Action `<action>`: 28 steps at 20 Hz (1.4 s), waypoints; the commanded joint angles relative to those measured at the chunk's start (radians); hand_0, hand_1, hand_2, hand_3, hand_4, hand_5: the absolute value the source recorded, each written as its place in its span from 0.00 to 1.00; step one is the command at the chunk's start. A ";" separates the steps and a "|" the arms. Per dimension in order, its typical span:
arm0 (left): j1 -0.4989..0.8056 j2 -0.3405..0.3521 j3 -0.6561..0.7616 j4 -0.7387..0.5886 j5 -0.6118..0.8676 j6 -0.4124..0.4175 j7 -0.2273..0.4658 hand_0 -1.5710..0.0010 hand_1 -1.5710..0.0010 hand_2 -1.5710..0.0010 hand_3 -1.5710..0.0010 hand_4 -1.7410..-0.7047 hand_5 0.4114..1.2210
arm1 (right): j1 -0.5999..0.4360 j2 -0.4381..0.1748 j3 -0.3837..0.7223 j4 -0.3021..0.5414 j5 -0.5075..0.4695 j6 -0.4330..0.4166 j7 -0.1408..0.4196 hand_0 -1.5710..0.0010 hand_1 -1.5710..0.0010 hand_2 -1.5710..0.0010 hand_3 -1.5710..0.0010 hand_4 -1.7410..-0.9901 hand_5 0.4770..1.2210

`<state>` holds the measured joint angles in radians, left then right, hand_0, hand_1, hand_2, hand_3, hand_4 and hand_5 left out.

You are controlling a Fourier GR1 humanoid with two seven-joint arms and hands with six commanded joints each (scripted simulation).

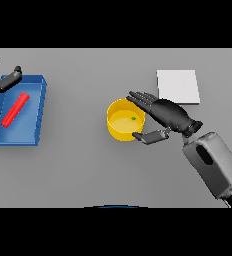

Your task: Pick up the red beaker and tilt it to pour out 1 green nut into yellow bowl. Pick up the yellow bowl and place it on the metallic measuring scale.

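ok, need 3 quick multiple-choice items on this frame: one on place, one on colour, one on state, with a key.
1. Where does the red beaker lie?
A. in the blue tray
B. in the yellow bowl
C. on the white scale

2. What colour is the nut in the yellow bowl?
A. red
B. green
C. blue

3. What is the right hand doing?
A. lying flat on the white scale
B. holding the beaker
C. reaching round the bowl's rim, fingers open

Key: 1 A, the beaker rests on the tray floor by the left hand. 2 B, a green speck sits inside the bowl. 3 C, fingers and thumb flank the bowl's right side.
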<state>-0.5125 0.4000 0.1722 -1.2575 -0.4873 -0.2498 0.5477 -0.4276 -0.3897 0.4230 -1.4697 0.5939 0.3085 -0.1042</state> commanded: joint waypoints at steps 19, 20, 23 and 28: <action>0.008 -0.002 0.033 0.008 0.035 0.004 -0.029 1.00 1.00 1.00 1.00 0.91 0.39 | -0.189 0.003 0.206 0.240 0.150 0.129 -0.110 1.00 1.00 1.00 1.00 0.62 0.28; -0.010 -0.005 0.030 0.022 0.027 0.012 -0.020 1.00 1.00 1.00 1.00 0.91 0.39 | -0.194 0.017 0.216 0.263 0.160 0.120 -0.109 1.00 1.00 1.00 1.00 0.62 0.29; -0.019 -0.005 0.024 0.031 0.022 0.010 -0.027 1.00 1.00 1.00 1.00 0.92 0.39 | -0.202 0.027 0.224 0.281 0.159 0.127 -0.122 1.00 1.00 1.00 1.00 0.61 0.30; 0.001 -0.016 0.021 -0.005 0.024 0.015 -0.014 1.00 1.00 1.00 1.00 0.92 0.39 | -0.208 0.034 0.225 0.324 0.161 0.107 -0.155 1.00 1.00 0.98 0.96 0.60 0.35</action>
<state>-0.5111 0.3832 0.1929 -1.2623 -0.4626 -0.2356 0.5335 -0.6360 -0.3554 0.6477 -1.1458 0.7545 0.4152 -0.2589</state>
